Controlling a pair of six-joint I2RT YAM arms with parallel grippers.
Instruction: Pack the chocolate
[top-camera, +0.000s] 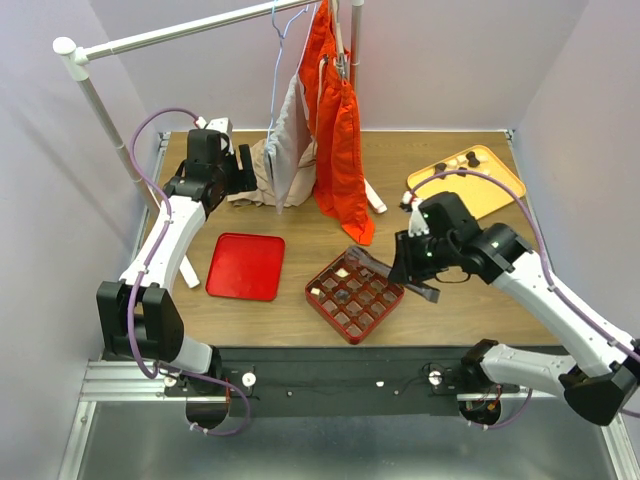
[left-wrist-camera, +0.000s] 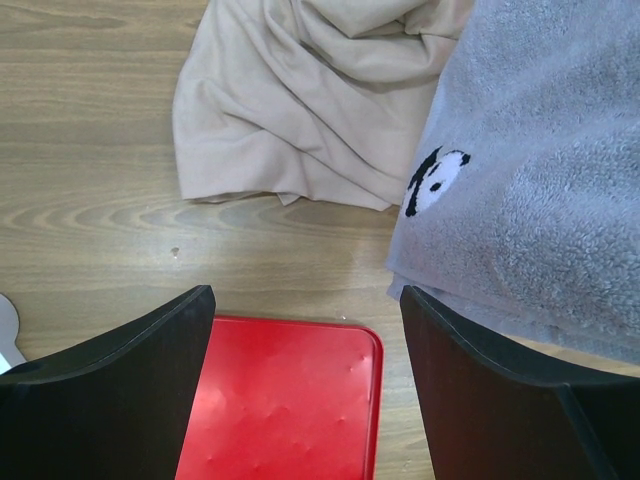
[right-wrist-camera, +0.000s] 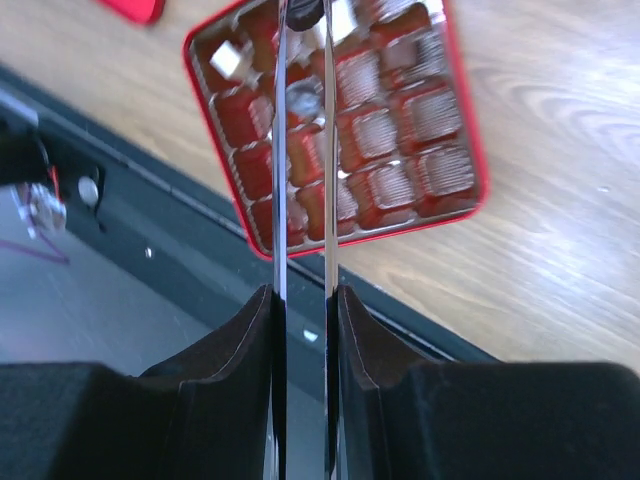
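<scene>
The red gridded box (top-camera: 355, 295) lies at the front centre and holds a few dark and white chocolate lumps (top-camera: 341, 296). It also shows in the right wrist view (right-wrist-camera: 440, 180), with a white lump (right-wrist-camera: 228, 62) in a corner cell. More dark lumps (top-camera: 456, 162) lie on the yellow-orange tray (top-camera: 495, 185) at the back right. My right gripper (top-camera: 402, 268) (right-wrist-camera: 303, 290) is shut on metal tongs (right-wrist-camera: 281, 150), whose tips reach over the box's far cells. Something dark (right-wrist-camera: 304, 10) sits between the tips at the frame's top edge. My left gripper (top-camera: 243, 175) (left-wrist-camera: 305, 300) is open and empty at the back left.
A flat red lid (top-camera: 246, 265) (left-wrist-camera: 290, 400) lies left of the box. A beige cloth (left-wrist-camera: 300, 100) and a grey towel (left-wrist-camera: 540, 200) lie or hang near the left gripper. An orange garment (top-camera: 335, 140) hangs from a rail (top-camera: 180, 35) at the back centre.
</scene>
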